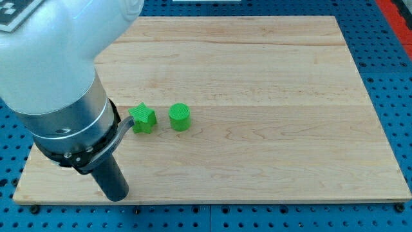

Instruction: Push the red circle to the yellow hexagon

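Note:
No red circle and no yellow hexagon show in the camera view; the large arm body covers the board's left part and may hide them. My tip (118, 197) rests near the board's bottom-left corner, close to the bottom edge. A green star block (143, 119) lies above and to the right of the tip. A green circle block (179, 117) lies just to the right of the star, apart from it. The tip touches neither block.
The wooden board (270, 77) lies on a blue perforated table (393, 77). The arm's grey and white body (58, 84) fills the view's upper left. A thin lever on the arm's collar reaches close to the green star.

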You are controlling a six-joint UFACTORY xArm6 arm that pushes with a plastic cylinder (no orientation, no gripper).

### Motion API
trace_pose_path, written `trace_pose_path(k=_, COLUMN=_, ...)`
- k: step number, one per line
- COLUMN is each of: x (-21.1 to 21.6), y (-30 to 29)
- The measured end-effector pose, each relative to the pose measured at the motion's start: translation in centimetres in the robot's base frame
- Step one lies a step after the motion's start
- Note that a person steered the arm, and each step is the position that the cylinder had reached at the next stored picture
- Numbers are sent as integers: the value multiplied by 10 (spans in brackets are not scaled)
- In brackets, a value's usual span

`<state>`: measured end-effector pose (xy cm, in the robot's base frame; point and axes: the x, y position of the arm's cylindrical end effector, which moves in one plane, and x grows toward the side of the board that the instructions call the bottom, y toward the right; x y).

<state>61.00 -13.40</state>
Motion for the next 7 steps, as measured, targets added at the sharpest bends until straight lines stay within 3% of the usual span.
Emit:
trace_pose_path(k=5, x=-10, y=-2)
trace_pose_path(k=6, x=-35, y=-46)
trace_pose_path(k=7, x=-20, y=-106)
